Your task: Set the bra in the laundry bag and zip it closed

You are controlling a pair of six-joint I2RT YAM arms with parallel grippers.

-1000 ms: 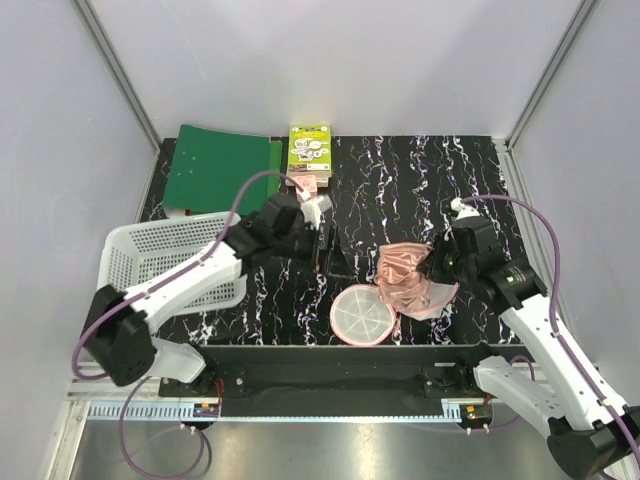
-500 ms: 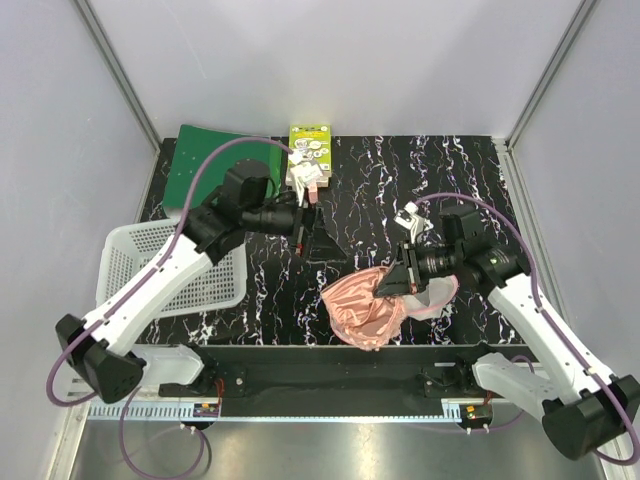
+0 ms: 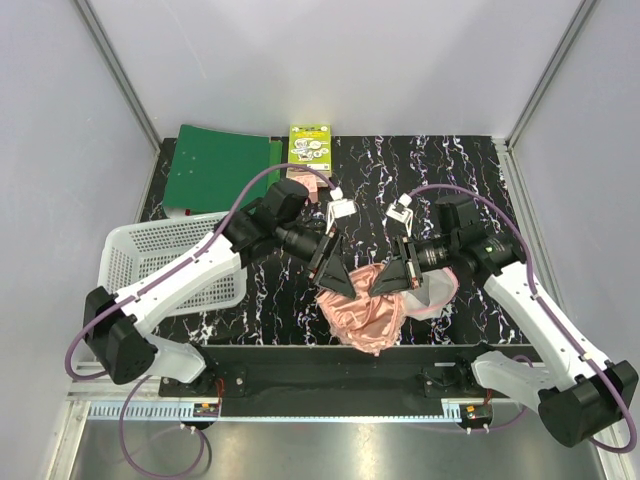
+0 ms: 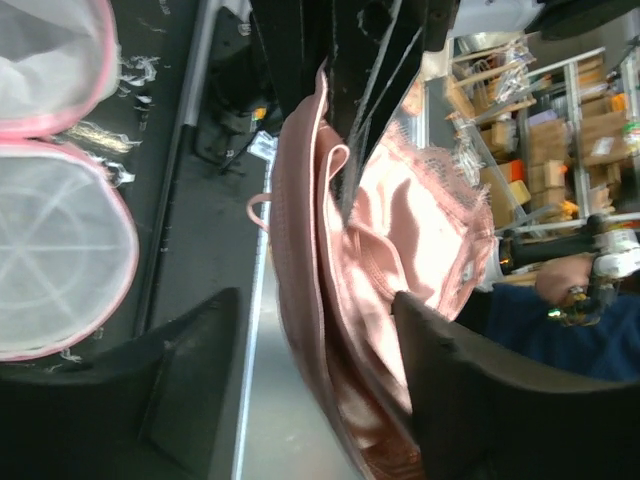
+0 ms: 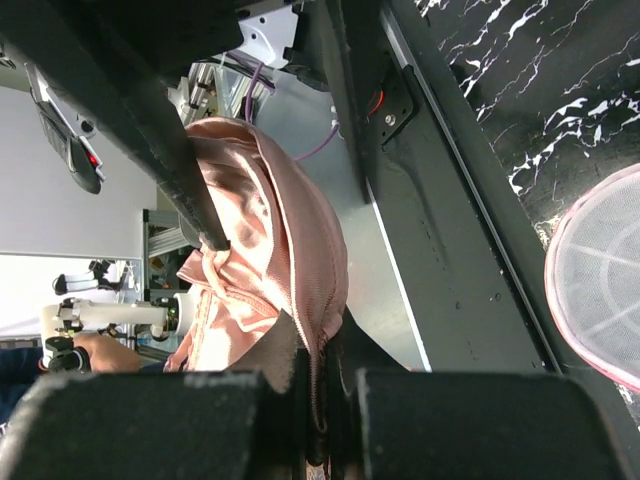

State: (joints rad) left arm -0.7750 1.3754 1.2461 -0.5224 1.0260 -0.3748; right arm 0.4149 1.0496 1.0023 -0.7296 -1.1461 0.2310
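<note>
Top external view, bra: the salmon-pink bra [image 3: 366, 312] hangs crumpled between the two grippers, above the near edge of the black marbled table [image 3: 420, 180].
Top external view, laundry bag: only a slice of the white mesh laundry bag [image 3: 438, 292] with pink trim shows, just beside the right arm. The bra hides the rest.
Top external view, grippers: the left gripper [image 3: 336, 277] and right gripper [image 3: 386, 281] point at each other, close together, both at the upper edge of the fabric.
Left wrist view, pincer: the fingers stand wide apart, with folds of the bra hanging between them and not pinched.
Left wrist view, bag: both round halves lie open on the table at the left of this view, well apart from the fabric.
Right wrist view, pincer: the fingers are pressed together on a seam of the bra, which droops from that pinch.
Right wrist view, other arm: one dark finger of the left gripper touches the cloth's top edge.
Handling, judged: light, limp and satiny, so likely to slip and unfold. Thin straps may snag on fingers or the zip.
Where to hold, judged: a bunched seam or thick edge, never a strap alone, with a second pinch to keep it compact over the open half.
</note>
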